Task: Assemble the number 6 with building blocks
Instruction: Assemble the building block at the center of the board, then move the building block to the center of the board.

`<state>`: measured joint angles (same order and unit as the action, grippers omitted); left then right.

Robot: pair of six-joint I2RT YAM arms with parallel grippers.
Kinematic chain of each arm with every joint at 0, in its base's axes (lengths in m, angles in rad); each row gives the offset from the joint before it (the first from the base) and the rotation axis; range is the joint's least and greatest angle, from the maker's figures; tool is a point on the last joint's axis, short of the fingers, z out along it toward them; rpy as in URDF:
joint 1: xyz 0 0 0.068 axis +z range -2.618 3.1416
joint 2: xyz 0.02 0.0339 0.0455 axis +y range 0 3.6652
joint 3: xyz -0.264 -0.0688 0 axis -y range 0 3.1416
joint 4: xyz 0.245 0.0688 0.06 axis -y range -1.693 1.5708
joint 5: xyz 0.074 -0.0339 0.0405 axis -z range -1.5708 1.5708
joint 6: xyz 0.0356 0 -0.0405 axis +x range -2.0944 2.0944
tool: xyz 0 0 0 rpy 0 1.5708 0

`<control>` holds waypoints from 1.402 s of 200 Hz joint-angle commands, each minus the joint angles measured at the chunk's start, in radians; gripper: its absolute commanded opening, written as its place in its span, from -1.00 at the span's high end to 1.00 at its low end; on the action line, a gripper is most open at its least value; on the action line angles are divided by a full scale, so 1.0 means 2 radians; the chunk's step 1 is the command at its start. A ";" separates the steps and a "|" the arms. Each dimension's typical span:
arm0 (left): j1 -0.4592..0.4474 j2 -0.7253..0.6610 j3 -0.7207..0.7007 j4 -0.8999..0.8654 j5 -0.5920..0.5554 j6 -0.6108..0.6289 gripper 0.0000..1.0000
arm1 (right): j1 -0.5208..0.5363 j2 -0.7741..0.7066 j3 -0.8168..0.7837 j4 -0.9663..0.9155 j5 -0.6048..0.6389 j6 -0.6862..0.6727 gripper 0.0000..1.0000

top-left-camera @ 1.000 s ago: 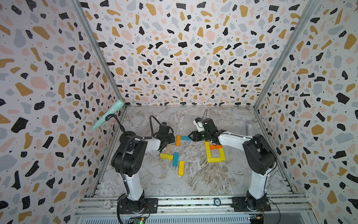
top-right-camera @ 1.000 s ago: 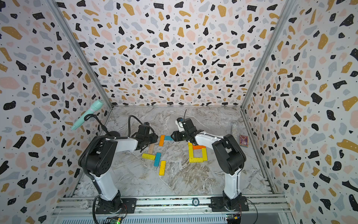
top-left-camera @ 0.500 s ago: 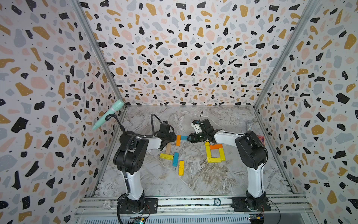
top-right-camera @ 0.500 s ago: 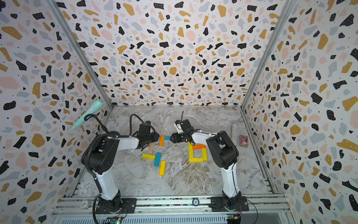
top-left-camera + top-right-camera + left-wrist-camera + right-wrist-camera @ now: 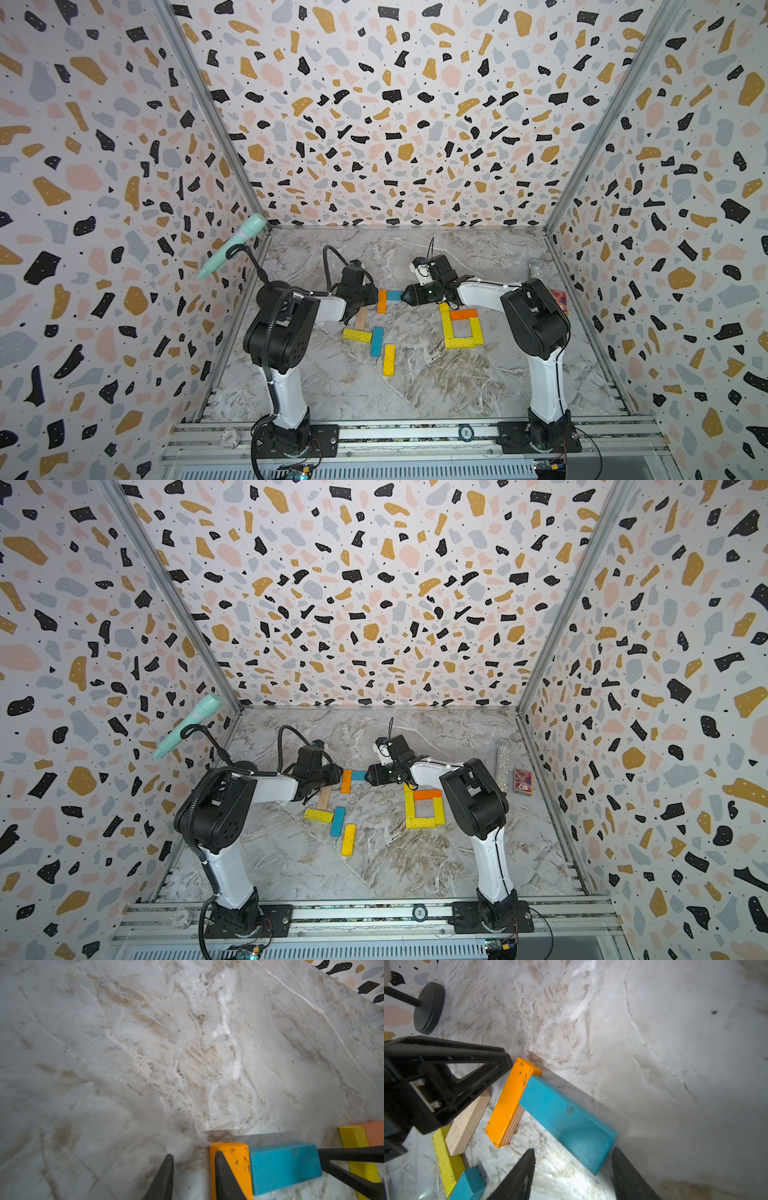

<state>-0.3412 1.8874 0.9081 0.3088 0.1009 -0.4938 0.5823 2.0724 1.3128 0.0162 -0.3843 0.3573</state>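
Observation:
An orange block [image 5: 381, 301] and a teal block [image 5: 394, 295] lie end to side in an L at the table's middle; both show in both top views [image 5: 345, 781] [image 5: 358, 775]. My left gripper [image 5: 194, 1167] is open just left of them, and one finger [image 5: 223, 1169] overlaps the orange block [image 5: 236, 1159]. My right gripper [image 5: 573, 1167] is open, its jaws either side of the teal block's [image 5: 566, 1120] near end, apart from it. To the right, three yellow blocks [image 5: 446, 322] and an orange one [image 5: 463, 314] form a square loop.
Loose blocks lie front left: pale wood [image 5: 361, 319], yellow [image 5: 357, 335], teal [image 5: 377, 340] and yellow [image 5: 389, 359]. A red patterned box [image 5: 522, 781] and a glitter tube [image 5: 503, 766] stand by the right wall. A green microphone [image 5: 232, 245] is held on a black stand by the left wall.
My right gripper's jaws have spread a little wider around the teal block's end, and that arm's elbow has swung left. The left arm has hardly moved.

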 commanded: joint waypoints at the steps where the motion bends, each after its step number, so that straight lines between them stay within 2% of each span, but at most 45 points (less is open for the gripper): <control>1: 0.001 0.012 -0.019 -0.038 0.013 -0.005 0.41 | -0.002 -0.037 -0.004 -0.006 0.009 -0.005 -0.21; 29: 0.002 -0.022 -0.020 -0.055 -0.011 -0.002 0.41 | 0.006 -0.077 -0.009 -0.025 0.020 -0.006 -0.22; 63: 0.003 -0.123 -0.011 -0.079 -0.046 0.011 0.39 | 0.054 -0.171 -0.063 -0.049 0.076 0.011 -0.23; 76: 0.003 -0.178 -0.023 -0.079 -0.063 0.011 0.21 | 0.088 -0.209 -0.096 -0.055 0.109 0.033 -0.23; 92: 0.003 -0.255 -0.067 -0.057 -0.100 0.006 0.14 | 0.133 -0.248 -0.151 -0.028 0.127 0.078 -0.24; 104: 0.004 -0.304 -0.102 -0.053 -0.126 0.008 -0.09 | 0.166 -0.264 -0.176 -0.018 0.140 0.104 -0.24; 110: 0.005 -0.325 -0.118 -0.054 -0.139 0.011 -0.14 | 0.180 -0.267 -0.184 -0.018 0.150 0.113 -0.24; 127: 0.008 -0.372 -0.165 -0.034 -0.156 0.011 -0.18 | 0.206 -0.260 -0.196 -0.032 0.169 0.134 -0.24; 164: 0.010 -0.427 -0.226 -0.013 -0.161 0.001 -0.58 | 0.248 -0.229 -0.189 -0.054 0.198 0.167 -0.25; 215: 0.012 -0.497 -0.271 -0.006 -0.188 -0.004 -0.71 | 0.297 -0.138 -0.095 -0.121 0.228 0.182 -0.25; 247: 0.011 -0.521 -0.274 -0.018 -0.205 -0.004 -0.80 | 0.302 -0.081 -0.041 -0.192 0.258 0.192 -0.25; 280: 0.012 -0.538 -0.278 -0.022 -0.215 -0.004 -0.83 | 0.307 -0.052 -0.007 -0.245 0.283 0.200 -0.22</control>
<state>-0.3222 0.8368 0.3653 0.2466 -0.2924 -0.5011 1.1889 1.9278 1.2713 -0.2893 0.1162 0.7216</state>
